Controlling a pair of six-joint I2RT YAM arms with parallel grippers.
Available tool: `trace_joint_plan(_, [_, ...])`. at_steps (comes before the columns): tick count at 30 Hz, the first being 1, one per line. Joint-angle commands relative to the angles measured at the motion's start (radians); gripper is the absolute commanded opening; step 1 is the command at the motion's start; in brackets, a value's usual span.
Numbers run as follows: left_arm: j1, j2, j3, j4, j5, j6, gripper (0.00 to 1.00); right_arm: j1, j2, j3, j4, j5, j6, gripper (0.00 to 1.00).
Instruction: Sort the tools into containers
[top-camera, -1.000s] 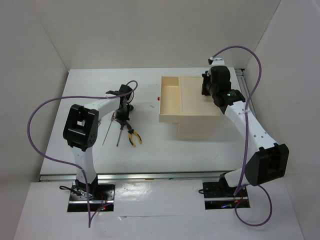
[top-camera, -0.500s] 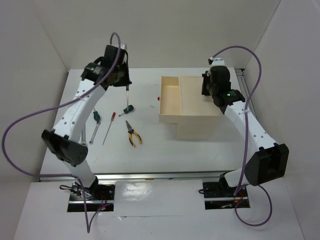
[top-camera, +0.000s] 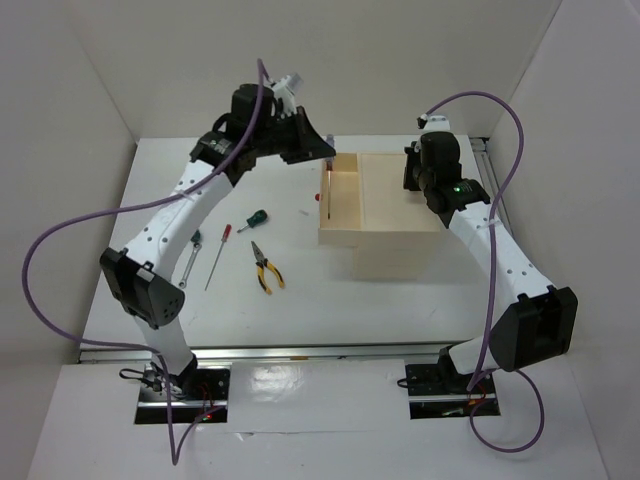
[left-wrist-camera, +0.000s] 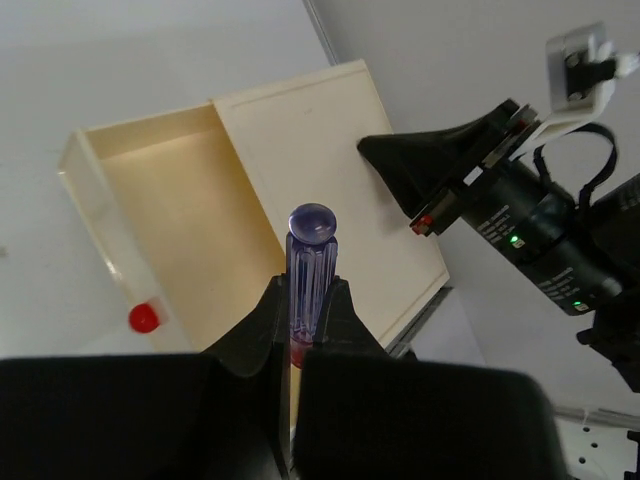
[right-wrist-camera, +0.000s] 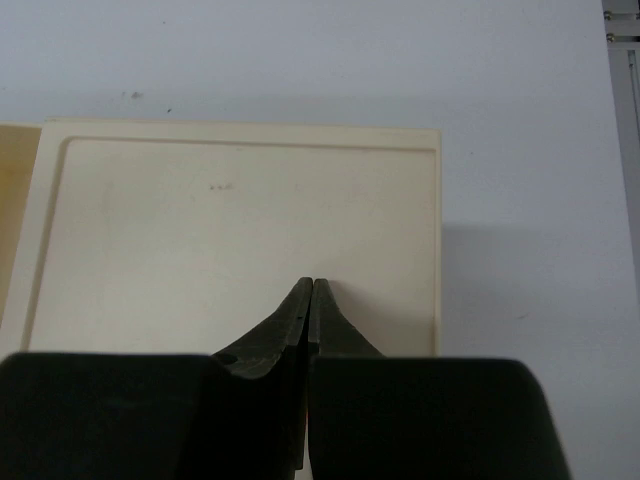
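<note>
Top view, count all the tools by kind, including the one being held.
Screwdrivers: 3 (purple screwdriver held, green screwdriver, red screwdriver)
Pliers: 1
Wrench: 1
Unclear greenish tool beside the wrench: 1
Total: 6

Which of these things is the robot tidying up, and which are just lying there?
For the job:
purple screwdriver, held over the open drawer
pliers
red screwdriver
green screwdriver
wrench
beige box

Just there:
purple cables on the arms
</note>
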Motion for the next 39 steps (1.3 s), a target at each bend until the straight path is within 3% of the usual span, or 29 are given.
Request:
trace_joint_plan(1, [-0.021,-0.004,-0.092,0.291,0.098,-0.036,0.00,-0.005,0.024,-0.024,-0.046,0.024,0.006,0.00])
trace_joint_plan(9, [-0.021,0.103,-0.061,0.354,0.117,-0.027,0.00,-0.005,0.024,-0.024,-0.046,0.024,0.006,0.00])
trace_joint_plan(10, [-0.021,0.113,-0.049,0.345,0.117,-0.027,0.11,-0.005,0.024,-0.024,-0.046,0.024,0.006,0.00])
trace_joint_plan(11, [-0.021,0.122,-0.049,0.334,0.117,-0.017,0.30,-0.005,0.024,-0.024,-0.046,0.024,0.006,0.00])
trace_joint_plan(12, [-0.021,0.122,-0.058,0.334,0.091,-0.016,0.57,-0.005,0.024,-0.024,-0.046,0.024,0.006,0.00])
trace_joint_plan(13, [-0.021,0.122,-0.072,0.334,0.082,-0.016,0.60,-0.005,0.024,-0.033,-0.046,0.024,0.006,0.00])
trace_joint_plan(15, [-0.021,0.122,-0.072,0.316,0.045,0.005,0.90,-0.005,0.015,-0.034,-0.037,0.024,0.006,0.00])
trace_joint_plan(16, [-0.021,0.122,-0.072,0.316,0.045,0.005,1.00,-0.005,0.015,-0.034,-0.037,0.024,0.006,0.00])
trace_joint_plan(19, [-0.021,0.067,-0.072,0.272,-0.027,0.065,1.00,-0.005,0.024,-0.034,-0.037,0.014,0.006,0.00])
trace_joint_plan(23, [0.002,-0.079,-0.176,0.196,-0.395,0.173,1.00,-0.005,0.033,-0.034,-0.037,0.014,0.006,0.00])
trace_joint_plan(25, [0.037,-0.133,-0.239,0.155,-0.512,0.226,1.00,-0.005,0.042,-0.034,-0.037,0.004,0.006,0.00])
trace_joint_plan(26, [0.048,-0.169,-0.291,0.082,-0.647,0.226,0.98,-0.005,0.042,-0.034,-0.037,-0.006,0.006,0.00])
trace_joint_plan(29, [0.083,-0.193,-0.418,-0.076,-0.857,0.241,0.97,-0.005,0.052,-0.024,-0.037,-0.006,-0.003,0.00])
trace_joint_plan(35, [0.128,-0.030,-0.587,-0.284,-1.011,0.188,1.00,-0.005,0.061,-0.044,-0.033,-0.044,-0.003,0.00])
trace_joint_plan(39, [0.153,0.004,-0.746,-0.117,-0.901,0.289,1.00,-0.005,0.070,-0.044,-0.033,-0.068,0.006,0.00])
